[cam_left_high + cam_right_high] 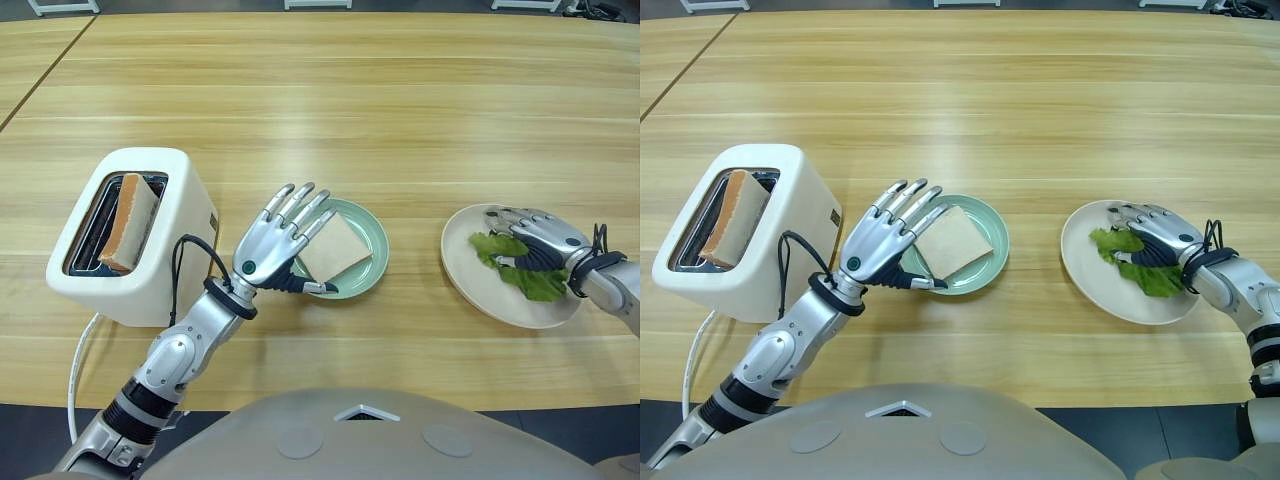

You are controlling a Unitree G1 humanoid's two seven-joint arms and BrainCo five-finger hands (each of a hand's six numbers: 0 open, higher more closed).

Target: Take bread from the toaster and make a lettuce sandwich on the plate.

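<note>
**Fig. 1.** Sandwich assembly, lettuce stage. 1 slice of bread (342, 250) lies flat on the green plate (377, 232) at the centre of the table (350, 100); a 2nd slice (130, 220) stands in a slot of the toaster (140, 295) to the left. The lettuce (541, 285) lies on the beige plate (478, 288) to the right, well apart from the green plate.

The step in hand appears to be picking up the lettuce. To do it well, the leaf should be pinched near its middle so that it comes up whole. It should then be lifted clear of the beige rim, carried across and laid flat on the slice within the green rim.

The right hand (540, 235) rests on the beige plate, its fingers curled down over the leaf and the thumb set against it, but not closed in a grasp. The lettuce has not visibly left the plate.

The left hand (268, 248) hangs over the near left edge of the green plate with its fingers spread almost straight, holding nothing. Its fingertips (322, 215) reach above the slice; they do not touch it.
</note>
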